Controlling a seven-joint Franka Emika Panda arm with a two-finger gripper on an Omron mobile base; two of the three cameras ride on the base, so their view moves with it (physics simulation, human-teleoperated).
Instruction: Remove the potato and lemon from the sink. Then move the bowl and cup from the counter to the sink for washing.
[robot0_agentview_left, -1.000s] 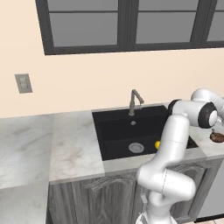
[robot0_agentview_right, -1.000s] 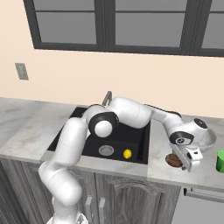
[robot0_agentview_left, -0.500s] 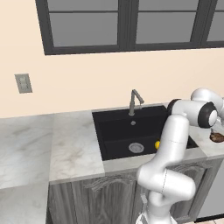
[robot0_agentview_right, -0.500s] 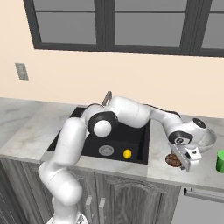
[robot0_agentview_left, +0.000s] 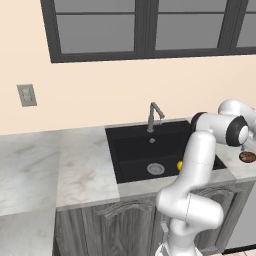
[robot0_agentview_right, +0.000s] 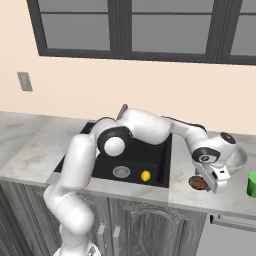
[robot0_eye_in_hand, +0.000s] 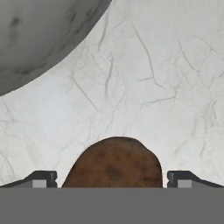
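The brown potato (robot0_eye_in_hand: 114, 164) lies on the marble counter just right of the black sink (robot0_agentview_right: 159, 172), also seen as potato (robot0_agentview_right: 198, 183) and potato (robot0_agentview_left: 247, 157). My gripper (robot0_eye_in_hand: 112, 179) hangs right over it, open, its fingertips (robot0_eye_in_hand: 41, 179) standing clear of the potato on both sides; the gripper (robot0_agentview_right: 211, 179) points down at the counter. The yellow lemon (robot0_agentview_right: 145, 175) rests on the sink floor near the drain, lemon (robot0_agentview_left: 179, 164). The marbled grey bowl (robot0_agentview_right: 240, 157) stands just behind the hand, bowl (robot0_eye_in_hand: 39, 35). The green cup (robot0_agentview_right: 252, 184) sits at the far right.
A grey angled faucet (robot0_agentview_left: 154, 116) rises behind the sink, and the round drain (robot0_agentview_right: 121, 172) lies left of the lemon. My arm stretches across the basin's back right corner. Marble counter (robot0_agentview_left: 45, 165) runs wide to the left of the sink.
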